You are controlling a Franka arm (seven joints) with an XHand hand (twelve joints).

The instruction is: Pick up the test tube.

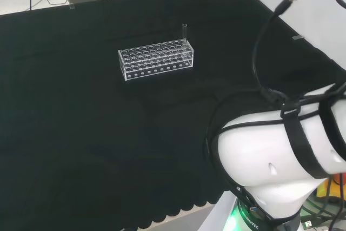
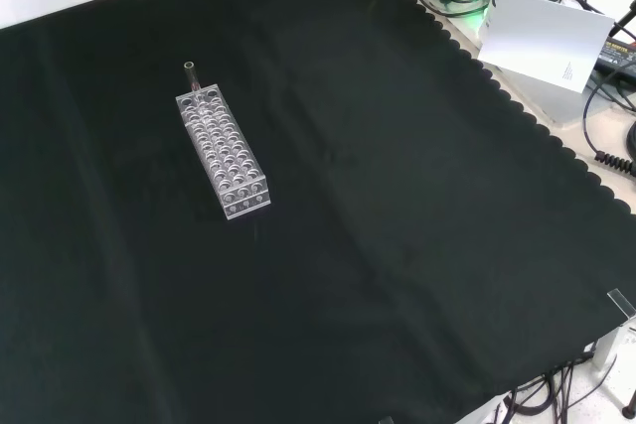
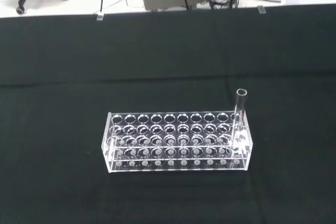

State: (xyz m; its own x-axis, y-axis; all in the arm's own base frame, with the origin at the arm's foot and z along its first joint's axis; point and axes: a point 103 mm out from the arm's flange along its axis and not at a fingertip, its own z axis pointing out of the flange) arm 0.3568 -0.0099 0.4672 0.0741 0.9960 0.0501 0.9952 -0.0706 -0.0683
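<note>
Standing upright in a corner hole of the clear plastic rack (image 1: 156, 61), the clear glass test tube (image 1: 185, 32) sits toward the cloth's far edge in the head view, at the rack's top end (image 2: 191, 76) in the front view, and ahead in the wrist view (image 3: 241, 109), so I judge the reach should descend straight over that corner, though whether the hand's fingers are apart or together I cannot tell.

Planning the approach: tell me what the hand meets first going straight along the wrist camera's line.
Probably the clear plastic rack, its clear glass test tube upright at one corner; depth is unclear.
</note>
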